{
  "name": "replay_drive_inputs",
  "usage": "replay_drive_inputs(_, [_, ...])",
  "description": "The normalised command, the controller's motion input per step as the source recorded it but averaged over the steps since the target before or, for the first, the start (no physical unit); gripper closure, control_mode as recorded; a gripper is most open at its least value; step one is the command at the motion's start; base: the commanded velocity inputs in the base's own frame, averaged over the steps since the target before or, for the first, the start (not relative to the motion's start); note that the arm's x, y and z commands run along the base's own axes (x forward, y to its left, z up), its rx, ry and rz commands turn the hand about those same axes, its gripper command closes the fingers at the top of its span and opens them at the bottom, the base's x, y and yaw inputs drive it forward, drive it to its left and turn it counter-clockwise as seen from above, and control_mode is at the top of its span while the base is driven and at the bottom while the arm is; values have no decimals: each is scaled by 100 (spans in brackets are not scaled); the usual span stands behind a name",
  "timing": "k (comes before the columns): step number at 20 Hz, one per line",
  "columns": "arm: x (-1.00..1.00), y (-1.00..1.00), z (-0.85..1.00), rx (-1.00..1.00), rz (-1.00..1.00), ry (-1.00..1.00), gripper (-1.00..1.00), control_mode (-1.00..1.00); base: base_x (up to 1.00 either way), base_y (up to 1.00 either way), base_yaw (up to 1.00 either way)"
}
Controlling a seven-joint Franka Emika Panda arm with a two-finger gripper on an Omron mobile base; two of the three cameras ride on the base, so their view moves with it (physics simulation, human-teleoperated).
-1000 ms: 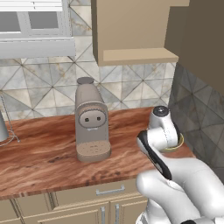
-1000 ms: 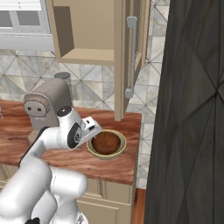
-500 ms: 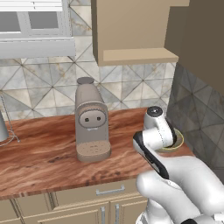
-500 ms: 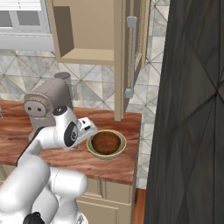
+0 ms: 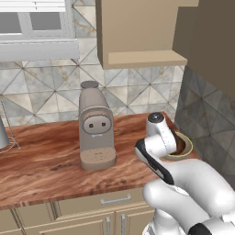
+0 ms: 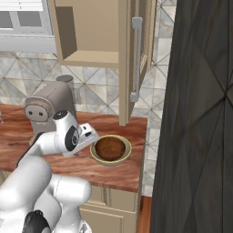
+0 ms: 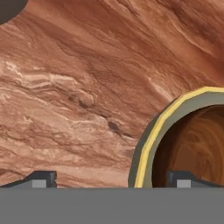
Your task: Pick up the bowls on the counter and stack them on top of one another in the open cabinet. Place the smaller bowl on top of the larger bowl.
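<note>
Two bowls sit nested on the table (image 6: pixel 123 173) under the open cabinet (image 6: pixel 98 57): brown bowl (image 6: pixel 110 148) inside yellow bowl (image 6: pixel 124 155). End effector (image 7: pixel 111 179) released, straddling the yellow rim. Pick-up step; next, probably lower and clench.

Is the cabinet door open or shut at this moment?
Open. In the right base view the cabinet door stands swung out edge-on, and the bare shelf board inside is exposed.
</note>
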Motion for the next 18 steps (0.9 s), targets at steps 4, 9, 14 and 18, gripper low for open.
replay_drive_inputs(4, [12,0,-15,0,-2,4,-100,-100,0,0,0])
replay_drive_inputs(9, [14,0,-14,0,-2,4,-100,-100,0,0,0])
replay_drive_inputs(14, [16,0,-15,0,-2,6,-100,-100,0,0,0])
replay_drive_inputs(18, [17,0,-13,0,-2,6,-100,-100,0,0,0])
